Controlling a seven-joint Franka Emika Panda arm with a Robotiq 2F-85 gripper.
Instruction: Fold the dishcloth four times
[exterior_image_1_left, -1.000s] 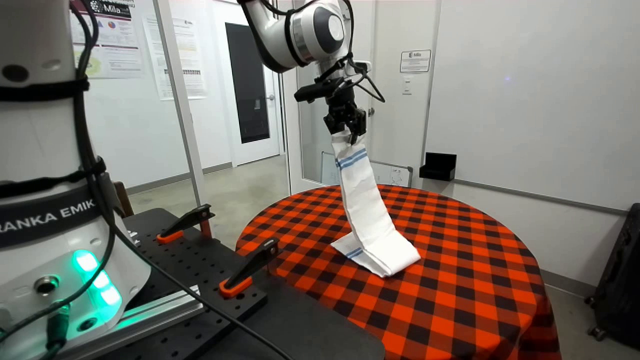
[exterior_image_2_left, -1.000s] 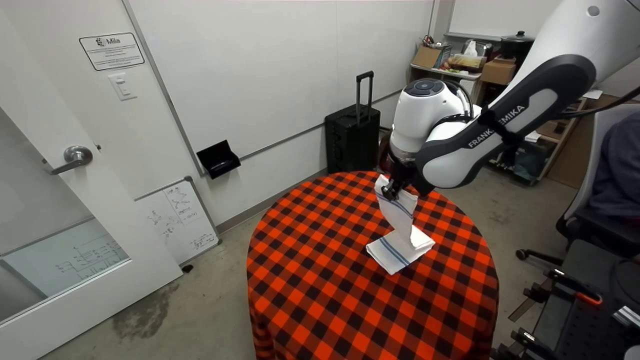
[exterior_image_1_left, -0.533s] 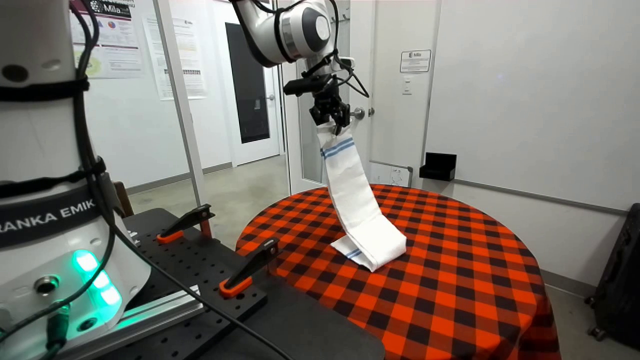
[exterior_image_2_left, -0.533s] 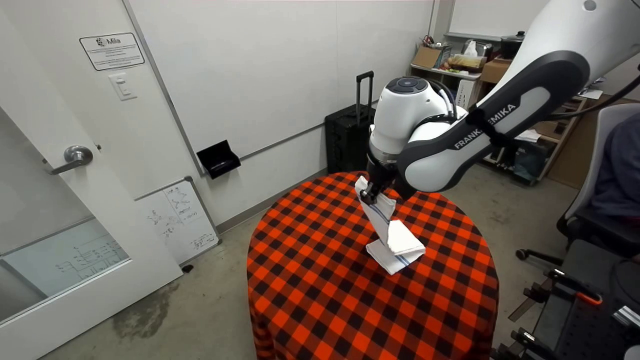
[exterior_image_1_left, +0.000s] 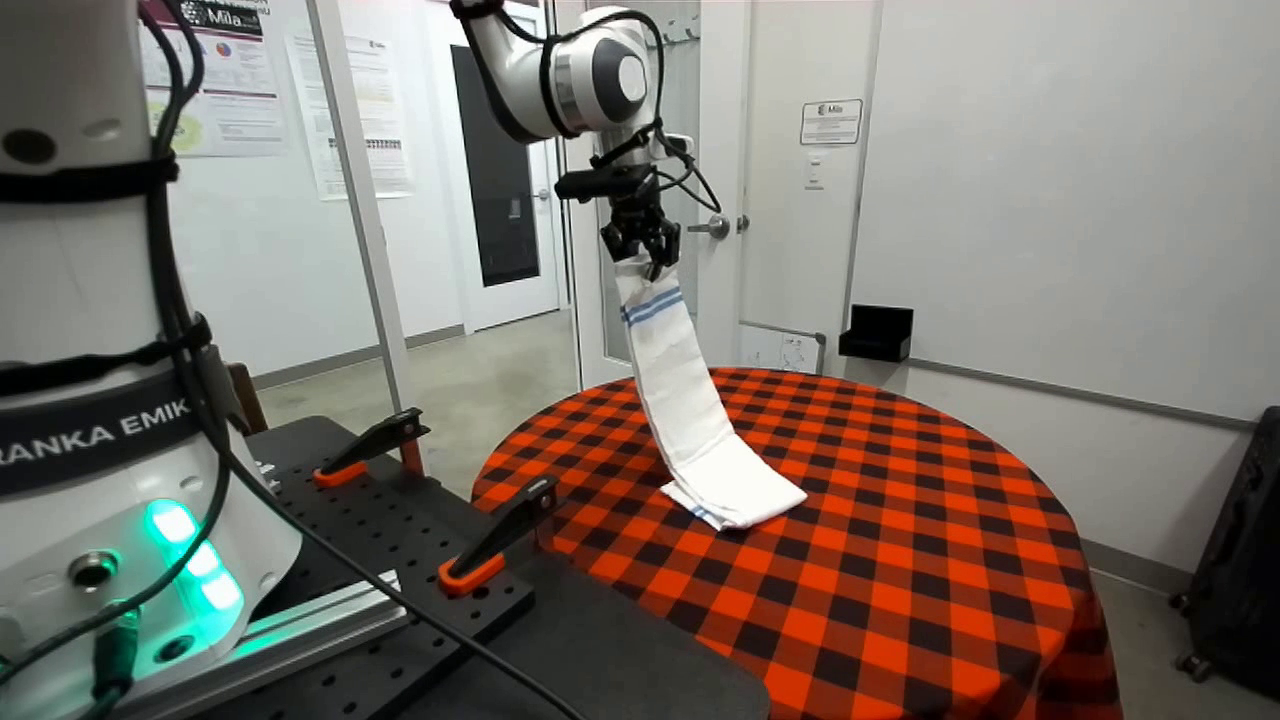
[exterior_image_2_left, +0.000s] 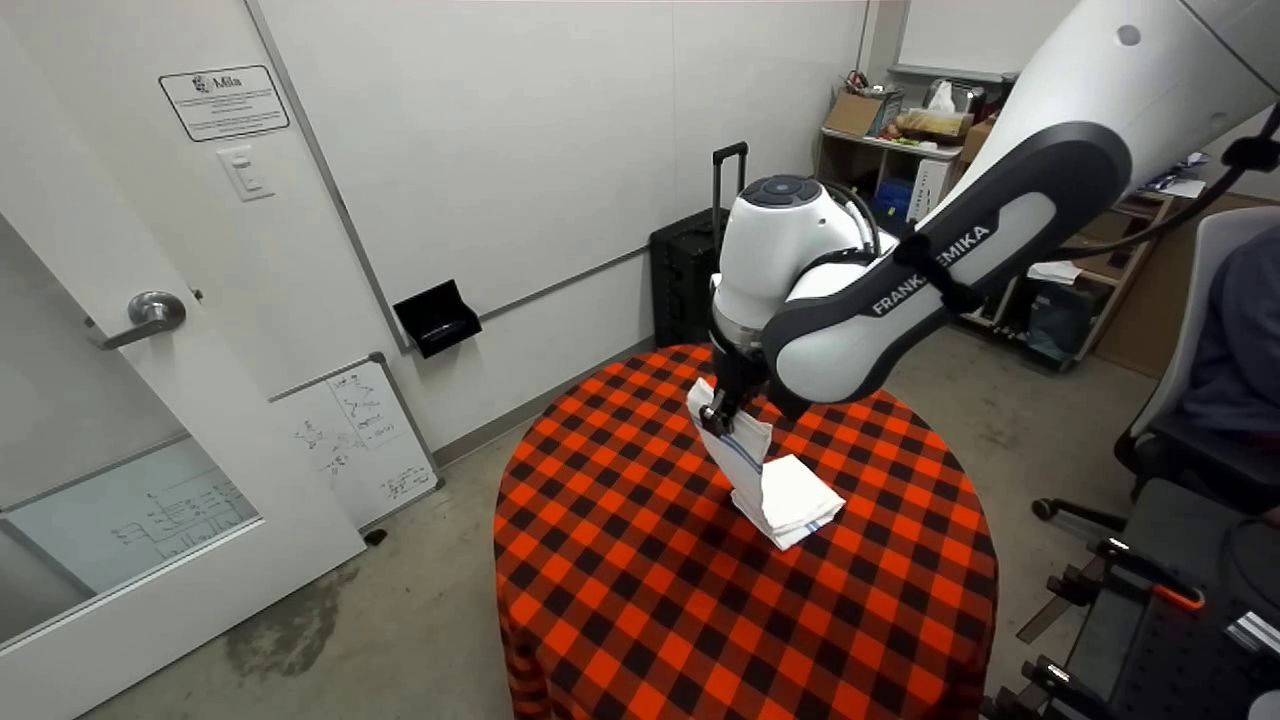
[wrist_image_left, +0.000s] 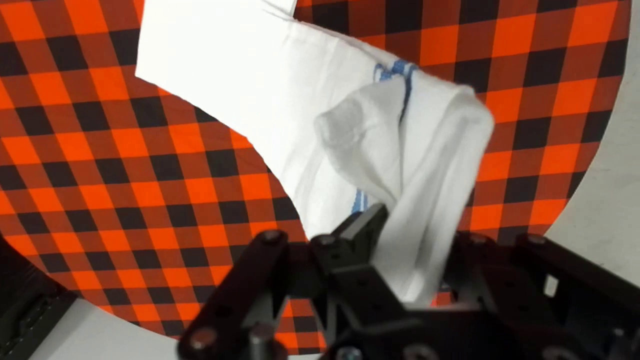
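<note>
Dishcloth, top pinched by hand, lower end on checked tablecloth, well apart from clamps and suitcase

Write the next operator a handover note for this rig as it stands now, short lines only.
Gripper: jaws closed on the dishcloth near its raised end, above the checked tablecloth.
Dishcloth: a narrow strip slanting from the jaws down to the tablecloth, its lower part resting doubled; blue stripes show near the raised end and on the layer underneath.
Done: some folding is plain, but the pictures don't settle how many of the four folds are finished.
Left: the raised end is not yet laid down or released. Likely next: lower it onto the resting part, open the jaws, make any remaining folds.
</note>
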